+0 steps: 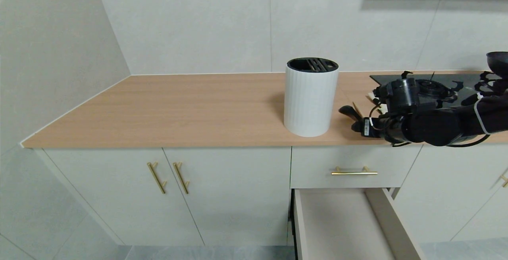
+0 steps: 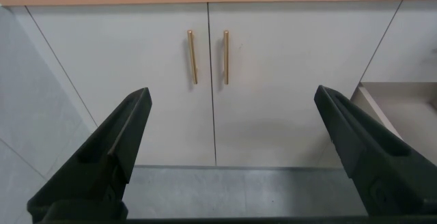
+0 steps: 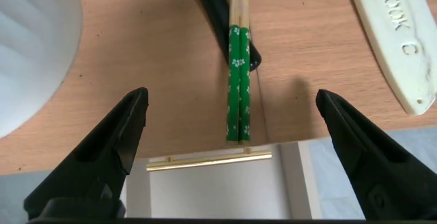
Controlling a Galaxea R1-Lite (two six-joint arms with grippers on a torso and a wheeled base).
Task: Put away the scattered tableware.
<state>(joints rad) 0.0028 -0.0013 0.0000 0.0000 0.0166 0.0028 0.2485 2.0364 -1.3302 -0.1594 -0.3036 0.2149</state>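
Right arm (image 1: 436, 127), beside white holder (image 1: 310, 97): glossy black rounded casing, white band (image 1: 478, 113), looped black cables (image 1: 375, 111); wedge-shaped black fingers (image 3: 102, 162).

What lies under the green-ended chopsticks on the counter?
A black handle crosses beneath the chopsticks, and both rest on the wooden counter. The stretch of handle directly below them is covered, and the utensil's broad black head lies beside them.
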